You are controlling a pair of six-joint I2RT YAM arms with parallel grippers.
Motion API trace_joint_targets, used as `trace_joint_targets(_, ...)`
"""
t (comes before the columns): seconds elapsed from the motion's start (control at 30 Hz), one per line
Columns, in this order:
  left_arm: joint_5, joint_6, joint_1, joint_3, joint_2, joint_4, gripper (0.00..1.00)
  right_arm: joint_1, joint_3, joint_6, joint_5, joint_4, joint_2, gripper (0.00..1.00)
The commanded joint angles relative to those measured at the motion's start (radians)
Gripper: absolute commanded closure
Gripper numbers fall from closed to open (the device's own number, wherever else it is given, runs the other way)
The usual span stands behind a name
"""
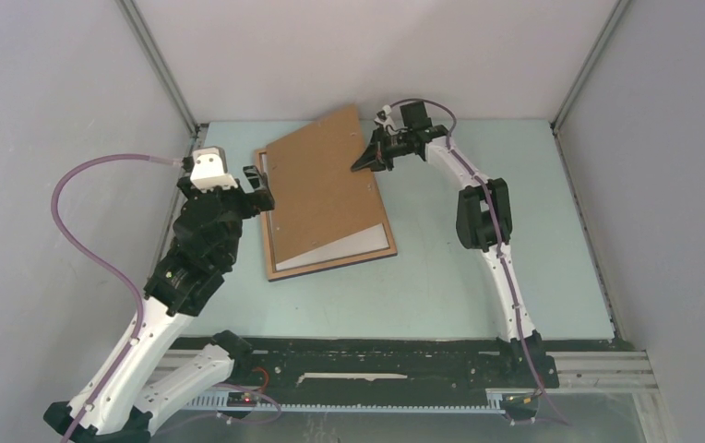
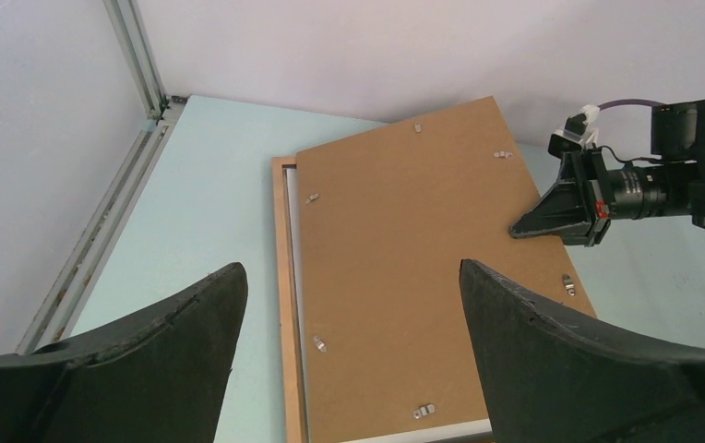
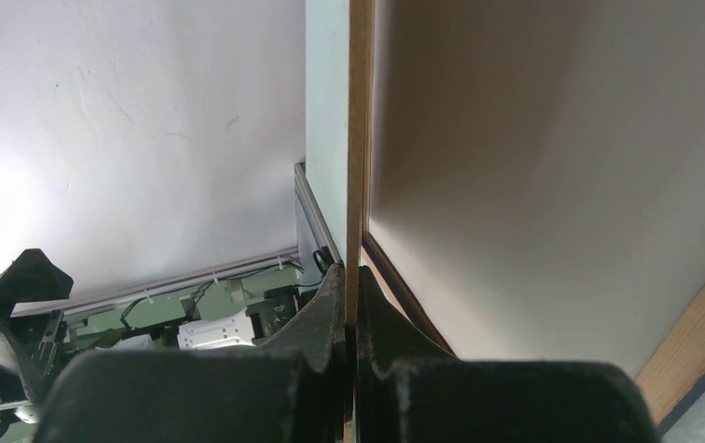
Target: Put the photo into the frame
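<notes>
The photo [image 1: 321, 185] shows its plain brown back with small metal tabs and lies skewed over the frame [image 1: 330, 265]. Its far corner juts past the frame's far end. The frame is flat on the table, wood face up, and a white strip of its inside shows at the near end. My right gripper [image 1: 364, 162] is shut on the photo's right edge [image 3: 359, 138], with the fingertips [image 3: 330, 305] pinching the thin board. My left gripper [image 1: 261, 187] hovers open at the frame's left rail [image 2: 283, 305], nothing between its fingers [image 2: 210, 314]; the photo [image 2: 423, 268] lies ahead of it.
Grey walls with aluminium corner posts [image 1: 160, 69] close in the pale green table [image 1: 478, 277] on three sides. A black and aluminium rail [image 1: 376, 365] carrying the arm bases runs along the near edge. A purple cable [image 1: 81, 231] loops beside the left arm.
</notes>
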Motion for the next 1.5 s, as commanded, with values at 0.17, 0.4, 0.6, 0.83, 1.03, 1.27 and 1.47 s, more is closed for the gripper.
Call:
trace_joint_targets(0.17, 0.012, -0.011, 0.008, -0.025, -0.019, 0.035, 0.07, 0.029, 0.055, 0.026, -0.102, 0.049, 0.016, 1.00)
trace_joint_targets(0.4, 0.015, -0.013, 0.009, -0.024, -0.022, 0.035, 0.07, 0.035, 0.048, 0.001, -0.104, 0.024, 0.019, 1.00)
trace_joint_targets(0.6, 0.019, -0.014, 0.009, -0.026, -0.022, 0.035, 0.07, 0.027, 0.020, -0.018, -0.103, 0.020, 0.005, 1.00)
trace_joint_targets(0.83, 0.022, -0.016, 0.009, -0.024, -0.018, 0.034, 0.08, 0.019, -0.030, -0.036, -0.100, 0.025, -0.023, 1.00)
trace_joint_targets(1.03, 0.025, -0.017, 0.011, -0.024, -0.014, 0.034, 0.07, 0.031, -0.098, -0.034, -0.101, 0.058, -0.045, 1.00)
trace_joint_targets(1.27, 0.028, -0.019, 0.011, -0.024, -0.008, 0.034, 0.07, 0.026, -0.247, 0.035, -0.084, 0.203, -0.117, 0.96)
trace_joint_targets(1.47, 0.035, -0.024, 0.012, -0.023, 0.003, 0.034, 0.07, 0.027, -0.225, 0.034, -0.076, 0.203, -0.102, 0.85)
